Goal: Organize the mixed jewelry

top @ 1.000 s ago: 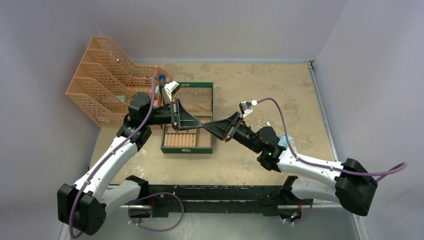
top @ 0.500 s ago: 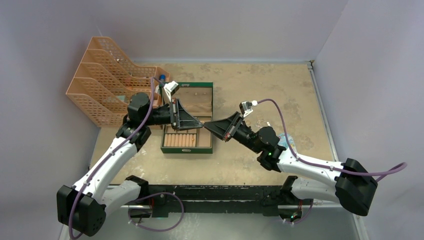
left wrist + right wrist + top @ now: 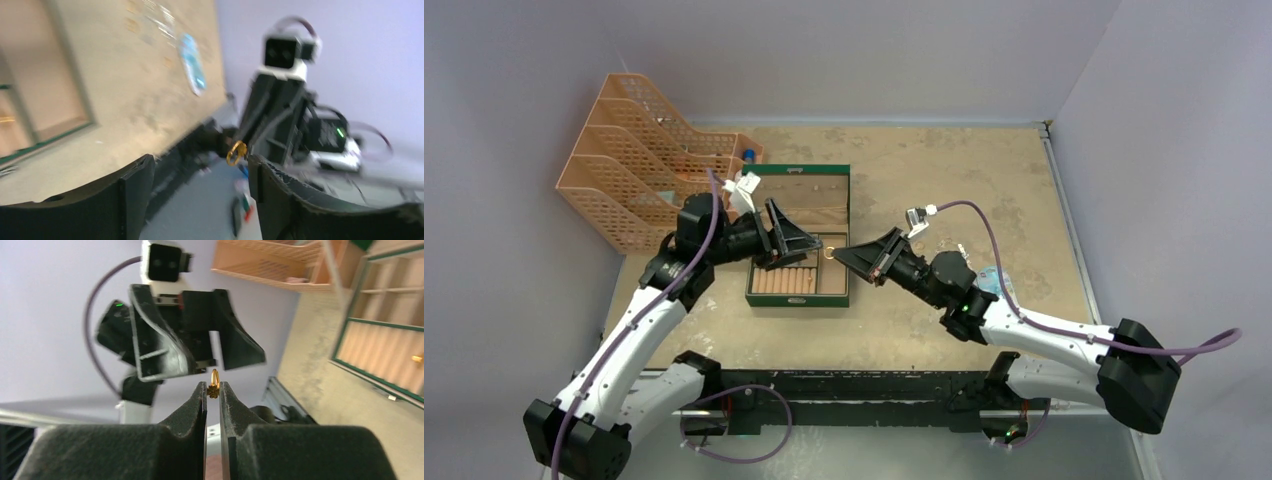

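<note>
A thin gold ring (image 3: pixel 214 375) with a small flower ornament is pinched at the tips of my right gripper (image 3: pixel 213 386), which is shut on it. From above, the ring (image 3: pixel 828 251) hangs over the right edge of the green box (image 3: pixel 799 296), between the two grippers. My left gripper (image 3: pixel 809 250) faces it with fingers spread and nothing between them. In the left wrist view the ring (image 3: pixel 236 152) sits just beyond my open left gripper (image 3: pixel 200 172), near its right finger (image 3: pixel 272 187). More small jewelry pieces (image 3: pixel 157 14) lie blurred on the far table.
The green box has tan compartments (image 3: pixel 387 347) and a row of ring rolls (image 3: pixel 789 281). An orange file rack (image 3: pixel 639 160) stands at the back left. A light-blue packet (image 3: pixel 994 282) lies beside the right arm, also seen as the packet (image 3: pixel 193 62) from the left wrist.
My left gripper has opened and drawn back slightly to the left, off the ring. The right gripper has narrowed onto the ring and now holds it alone.
</note>
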Controlling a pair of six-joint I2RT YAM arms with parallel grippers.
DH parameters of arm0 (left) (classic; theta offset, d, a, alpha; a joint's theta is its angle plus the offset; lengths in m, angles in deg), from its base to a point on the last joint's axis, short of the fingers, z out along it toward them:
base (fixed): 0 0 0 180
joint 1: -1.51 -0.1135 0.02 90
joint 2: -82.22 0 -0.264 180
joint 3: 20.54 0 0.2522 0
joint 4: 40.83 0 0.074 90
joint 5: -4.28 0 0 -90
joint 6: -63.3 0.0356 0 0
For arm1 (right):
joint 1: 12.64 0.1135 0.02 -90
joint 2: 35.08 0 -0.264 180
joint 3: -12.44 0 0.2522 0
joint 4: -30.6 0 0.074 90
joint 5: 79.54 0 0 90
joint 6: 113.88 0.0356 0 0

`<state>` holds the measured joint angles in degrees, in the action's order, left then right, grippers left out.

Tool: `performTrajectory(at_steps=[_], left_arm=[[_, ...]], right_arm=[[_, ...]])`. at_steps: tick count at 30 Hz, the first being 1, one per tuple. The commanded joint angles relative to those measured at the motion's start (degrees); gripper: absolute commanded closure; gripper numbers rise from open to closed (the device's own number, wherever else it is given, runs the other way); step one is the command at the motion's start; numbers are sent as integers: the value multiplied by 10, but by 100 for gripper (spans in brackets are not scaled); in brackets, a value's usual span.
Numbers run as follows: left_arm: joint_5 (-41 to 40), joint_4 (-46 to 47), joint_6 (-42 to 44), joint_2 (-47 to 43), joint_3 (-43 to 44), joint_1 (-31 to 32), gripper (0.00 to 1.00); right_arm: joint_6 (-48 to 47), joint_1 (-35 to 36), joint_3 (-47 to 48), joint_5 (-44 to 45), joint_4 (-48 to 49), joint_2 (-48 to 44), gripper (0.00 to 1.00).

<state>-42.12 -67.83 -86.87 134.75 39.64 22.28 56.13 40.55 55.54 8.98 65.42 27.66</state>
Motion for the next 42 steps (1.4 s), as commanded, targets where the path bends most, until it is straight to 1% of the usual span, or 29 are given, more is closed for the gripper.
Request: performTrajectory(at_steps=[1, 3, 4, 6, 10, 15, 20, 25, 29, 30, 31, 33, 36, 38, 40, 42], left_arm=[[-293, -229, 108, -17, 54, 1, 29], [-369, -263, 118, -12, 44, 1, 24], [-395, -270, 122, -8, 36, 1, 22], [-432, -280, 122, 10, 23, 0, 19], [-501, -287, 119, 72, 16, 0, 16], [-542, -275, 116, 129, 13, -1, 14], [-562, -250, 125, 135, -11, -3, 13], [-538, -215, 127, 147, -33, -5, 13], [-459, -157, 133, 142, -61, -7, 17], [-432, -142, 135, 136, -68, -7, 19], [-403, -127, 138, 128, -75, -7, 21], [-354, -96, 141, 106, -92, -6, 24], [-284, -61, 133, 87, -116, -6, 26], [-258, -49, 125, 86, -126, -6, 27], [-262, -56, 118, 86, -125, -6, 27], [-291, -91, 114, 83, -110, -6, 27]], right_arm=[[-69, -3, 34, 53, -127, -16, 90], [-77, -3, 47, 72, -177, -16, 90], [-77, -3, 53, 80, -195, -17, 90], [-123, -3, 61, 93, -224, -17, 90], [-148, -3, 73, 104, -256, -13, 90], [-159, -3, 80, 104, -264, -7, 90], [-169, -3, 91, 105, -268, 6, 90], [-170, -4, 102, 95, -264, 31, 90], [-173, -4, 109, 86, -261, 44, 90], [-182, -4, 112, 83, -255, 47, 90], [-210, -3, 122, 91, -246, 50, 90], [-243, 4, 152, 92, -271, 67, 90], [-268, 8, 202, 95, -336, 118, 91], [-275, 10, 227, 99, -372, 154, 92], [-283, 14, 244, 109, -400, 175, 92], [-291, 19, 263, 129, -435, 192, 92]])
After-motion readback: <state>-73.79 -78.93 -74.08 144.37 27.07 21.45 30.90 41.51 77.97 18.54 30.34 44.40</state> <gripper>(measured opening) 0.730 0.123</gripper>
